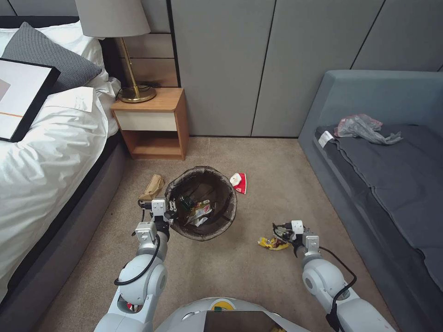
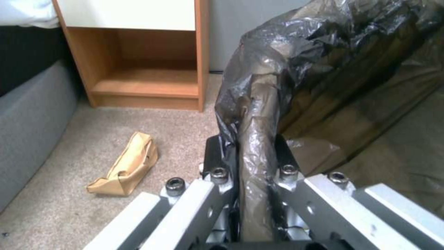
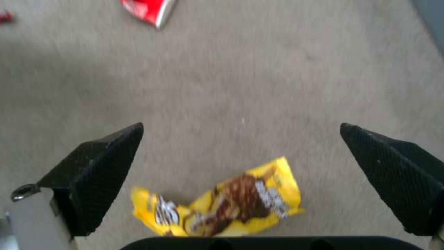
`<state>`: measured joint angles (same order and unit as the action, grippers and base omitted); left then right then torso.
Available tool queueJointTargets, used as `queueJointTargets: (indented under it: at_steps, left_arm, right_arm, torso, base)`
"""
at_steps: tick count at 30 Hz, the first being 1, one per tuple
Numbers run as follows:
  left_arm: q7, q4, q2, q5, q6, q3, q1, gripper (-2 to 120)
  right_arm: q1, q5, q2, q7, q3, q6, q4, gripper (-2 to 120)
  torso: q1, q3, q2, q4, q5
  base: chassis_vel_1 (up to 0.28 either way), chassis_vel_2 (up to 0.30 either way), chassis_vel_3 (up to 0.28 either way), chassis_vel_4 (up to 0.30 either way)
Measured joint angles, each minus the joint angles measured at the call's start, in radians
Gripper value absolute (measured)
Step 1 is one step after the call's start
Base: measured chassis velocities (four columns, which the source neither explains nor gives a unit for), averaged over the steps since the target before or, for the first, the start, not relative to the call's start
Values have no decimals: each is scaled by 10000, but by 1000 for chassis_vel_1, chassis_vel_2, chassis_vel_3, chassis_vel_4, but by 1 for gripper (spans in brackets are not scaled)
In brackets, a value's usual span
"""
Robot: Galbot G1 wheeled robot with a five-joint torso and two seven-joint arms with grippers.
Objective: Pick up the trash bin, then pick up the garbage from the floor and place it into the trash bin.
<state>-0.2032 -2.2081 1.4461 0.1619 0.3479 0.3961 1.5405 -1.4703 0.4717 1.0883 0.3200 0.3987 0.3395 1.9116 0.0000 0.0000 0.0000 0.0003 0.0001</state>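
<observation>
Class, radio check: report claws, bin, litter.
Left claw shut on trash bin rim. Right claw open above yellow wrapper on floor. Nothing in the way.

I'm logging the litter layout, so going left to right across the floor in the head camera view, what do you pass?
Brown paper bag → left gripper, shut on the rim of the trash bin → red-and-white wrapper → yellow wrapper → right gripper, open just above it.

bare carpet [image 3: 259, 86] surrounds the yellow wrapper [image 3: 222, 205].
</observation>
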Motion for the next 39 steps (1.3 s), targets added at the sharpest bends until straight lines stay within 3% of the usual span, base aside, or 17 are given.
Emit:
queueJointTargets:
  at_steps: [9,19,33,39]
  left_arm:
    - [-8,46,18,34,6,-4,-68,3]
    - [-22,52,50,21,19,39,-31,3]
    - [-11,72,23,28,2,44,-13,3]
    - [-8,87,27,28,-4,33,-12,3]
  right_arm:
    - [97,367,-362,-207,-449,-128,-1184,100]
    - [484,203,89,-593,-987,41,-2724,100]
    - [558,203,990,-574,-767,-287,-3477,100]
    - [591,254,1043,-603,-636,-549,-3855,100]
  torso:
    - [0,0,0,-3,0]
    - [0,0,0,-2,-1]
    - [0,0,0,-2,-1]
    - [0,0,0,-3,-3]
  base:
    - [0,0,0,0]
    - [0,0,0,0]
    - [0,0,0,0]
    - [0,0,0,0]
